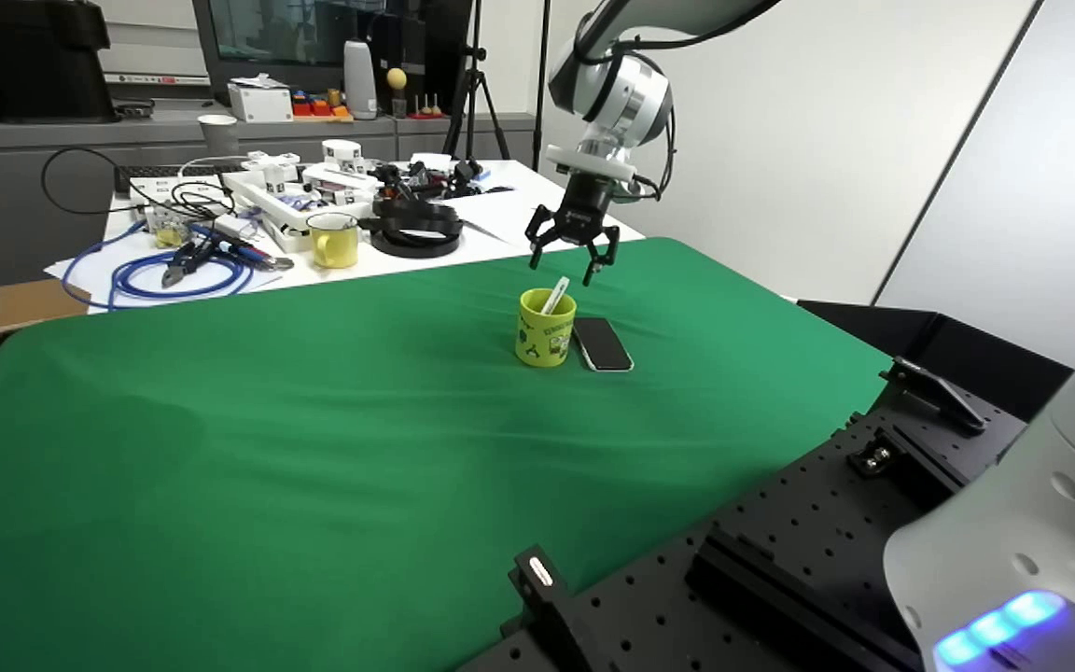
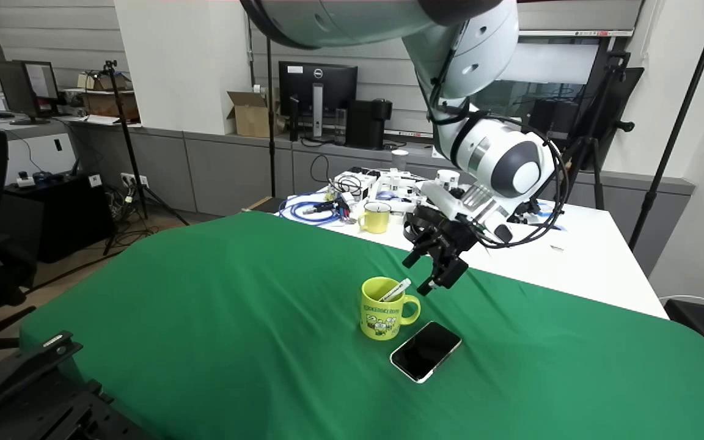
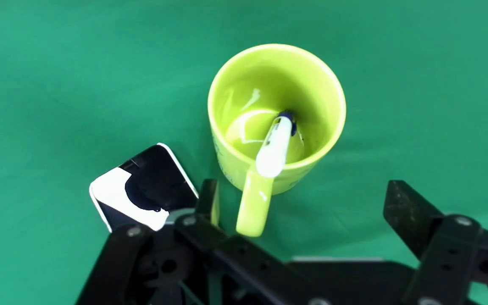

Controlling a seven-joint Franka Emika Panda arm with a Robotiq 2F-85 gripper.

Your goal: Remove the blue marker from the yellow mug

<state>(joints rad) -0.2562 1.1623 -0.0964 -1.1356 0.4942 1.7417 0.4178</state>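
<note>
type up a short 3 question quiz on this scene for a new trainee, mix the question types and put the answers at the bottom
1. Multiple choice: which end of the marker pokes up out of the yellow-green mug?
a) the blue one
b) the white one
c) neither

2. True or false: the gripper is open, with the marker not yet grasped.

3. Fill in the blank: the phone lies beside the yellow-green mug on the ____ cloth.

Key
1. b
2. True
3. green
</note>
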